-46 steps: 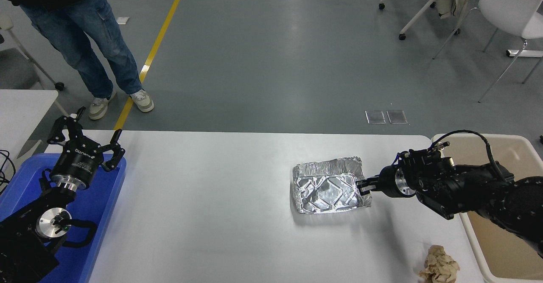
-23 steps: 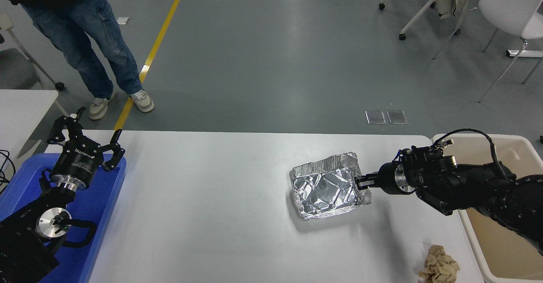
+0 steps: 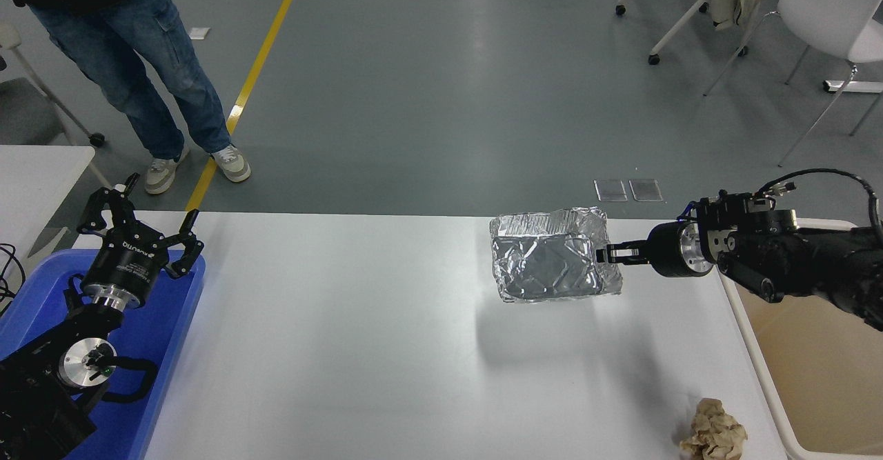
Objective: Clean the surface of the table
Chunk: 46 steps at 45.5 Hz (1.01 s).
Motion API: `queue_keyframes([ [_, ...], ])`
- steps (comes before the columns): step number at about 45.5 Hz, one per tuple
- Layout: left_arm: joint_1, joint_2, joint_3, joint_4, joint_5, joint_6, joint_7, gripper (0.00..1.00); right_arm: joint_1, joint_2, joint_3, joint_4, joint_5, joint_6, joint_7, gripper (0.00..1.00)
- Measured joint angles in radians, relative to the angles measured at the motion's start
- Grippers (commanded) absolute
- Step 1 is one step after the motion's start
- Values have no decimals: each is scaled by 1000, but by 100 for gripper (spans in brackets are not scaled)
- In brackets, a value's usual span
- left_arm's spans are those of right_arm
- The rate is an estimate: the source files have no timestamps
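Observation:
The table surface (image 3: 359, 350) is a wide matte white top with rounded corners. A crumpled aluminium foil tray (image 3: 548, 265) hangs in the air above its far right part, tilted, with its shadow on the table below. My right gripper (image 3: 606, 254) is shut on the tray's right rim and holds it up. A crumpled brown paper ball (image 3: 714, 434) lies on the table near the front right corner. My left gripper (image 3: 138, 222) is parked open over the blue bin at the lower left.
A beige plastic bin (image 3: 814, 370) stands right of the table, under my right arm. A blue bin (image 3: 162, 336) sits at the left edge. A smaller white table (image 3: 38, 170) is at far left. A person in jeans (image 3: 138, 67) stands beyond the far left corner. Chairs (image 3: 821, 18) stand at the top right.
My right gripper has lifted the foil tray off the table and carried it up and to the right, toward the beige bin. The left arm has not moved.

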<state>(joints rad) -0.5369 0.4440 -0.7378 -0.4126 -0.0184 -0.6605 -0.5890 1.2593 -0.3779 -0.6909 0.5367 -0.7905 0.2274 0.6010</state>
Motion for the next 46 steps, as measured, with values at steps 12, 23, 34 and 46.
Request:
queue_keyframes([
  [12, 0, 0, 0, 0, 0, 0, 0, 100, 116, -135, 9, 116, 7, 36, 27, 0],
  [23, 0, 0, 0, 0, 0, 0, 0, 100, 186, -242, 58, 157, 9, 104, 43, 0],
  [34, 0, 0, 0, 0, 0, 0, 0, 100, 236, -321, 94, 172, 9, 172, 56, 0],
  [46, 0, 0, 0, 0, 0, -1, 0, 100, 257, -382, 111, 165, 25, 205, 60, 0],
])
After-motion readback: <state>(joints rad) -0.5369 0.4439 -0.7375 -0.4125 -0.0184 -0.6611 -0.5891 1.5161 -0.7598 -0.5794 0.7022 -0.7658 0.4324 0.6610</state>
